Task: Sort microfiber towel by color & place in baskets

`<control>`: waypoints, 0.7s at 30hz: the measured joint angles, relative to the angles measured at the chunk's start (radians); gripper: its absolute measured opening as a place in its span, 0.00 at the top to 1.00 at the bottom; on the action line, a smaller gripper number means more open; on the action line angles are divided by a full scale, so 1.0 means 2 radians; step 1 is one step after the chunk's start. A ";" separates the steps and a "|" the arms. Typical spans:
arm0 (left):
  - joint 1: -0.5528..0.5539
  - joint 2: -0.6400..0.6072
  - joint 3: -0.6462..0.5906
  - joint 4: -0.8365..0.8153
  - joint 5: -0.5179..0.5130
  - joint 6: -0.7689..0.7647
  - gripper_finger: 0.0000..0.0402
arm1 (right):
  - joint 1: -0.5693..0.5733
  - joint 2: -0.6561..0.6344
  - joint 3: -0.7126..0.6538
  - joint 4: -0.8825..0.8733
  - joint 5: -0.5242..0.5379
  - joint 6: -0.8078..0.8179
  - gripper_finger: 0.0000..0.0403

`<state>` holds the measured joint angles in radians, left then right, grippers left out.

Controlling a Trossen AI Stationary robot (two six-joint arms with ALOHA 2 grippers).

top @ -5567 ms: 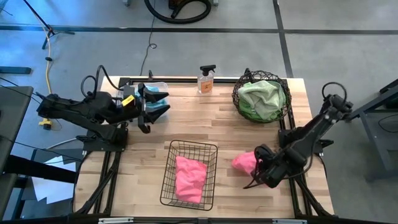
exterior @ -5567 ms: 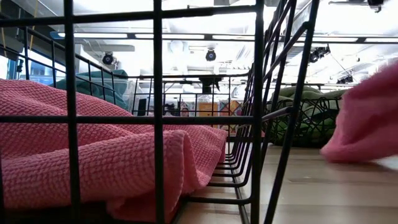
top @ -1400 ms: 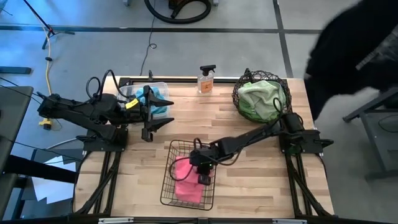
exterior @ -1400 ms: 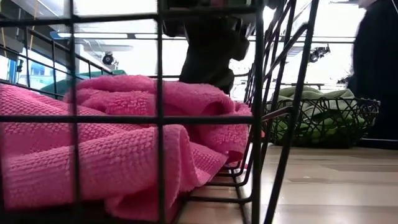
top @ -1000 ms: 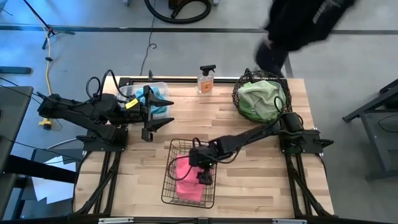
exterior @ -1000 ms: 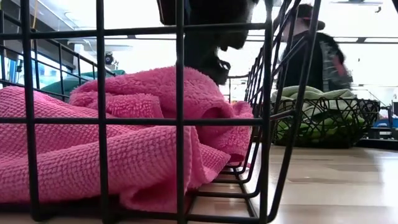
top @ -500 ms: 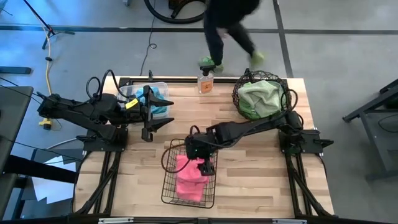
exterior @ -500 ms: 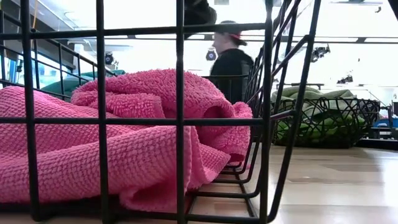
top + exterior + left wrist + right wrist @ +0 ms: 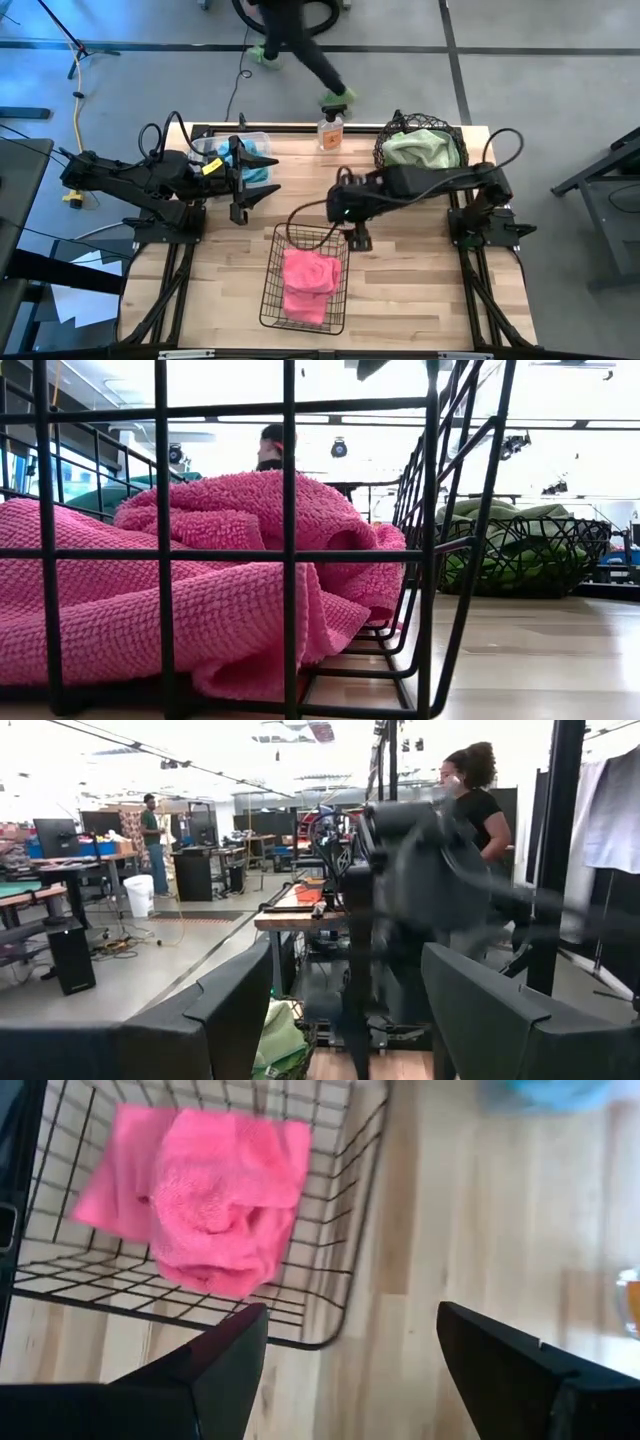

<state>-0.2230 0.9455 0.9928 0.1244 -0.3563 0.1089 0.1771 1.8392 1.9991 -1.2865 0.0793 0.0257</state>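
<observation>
Baskets: you had three on the table point(image 9: 420, 290); a black grid basket point(image 9: 272, 305) at the near middle, a round wire basket point(image 9: 384, 160) at the far right, a clear bin point(image 9: 258, 137) at the far left.
Pink towels: the grid basket held a bunched pink heap point(image 9: 308, 282); the right wrist view showed one crumpled piece lying on a flatter one point(image 9: 205, 1195), so two as far as you could count; all of it lay inside the wires, with nothing gripping it.
Green towels: one green mass point(image 9: 422, 150) filled the round basket; you could not count separate cloths in it.
Blue towels: a teal bundle point(image 9: 262, 172) sat in the clear bin, partly hidden by the left arm; number unclear.
Right gripper point(image 9: 358, 240): it hung just beyond the grid basket's far right corner, above bare wood; its fingers point(image 9: 215, 1370) stood wide apart and held nothing.
Left gripper point(image 9: 262, 175): it waited at the clear bin; its fingers point(image 9: 225, 1015) were spread wide and empty.
Bottle: one spray bottle point(image 9: 329, 130) stood at the far edge, between bin and round basket.
Person: one walked past behind the table point(image 9: 290, 40).
</observation>
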 joint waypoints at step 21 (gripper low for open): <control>0.000 0.000 0.000 0.000 0.000 0.000 0.39 | -0.020 -0.252 -0.340 0.262 0.013 0.154 0.28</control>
<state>-0.2230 0.9455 0.9928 0.1238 -0.3561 0.1089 0.1371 1.3352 1.3191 -0.7634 0.1060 0.3328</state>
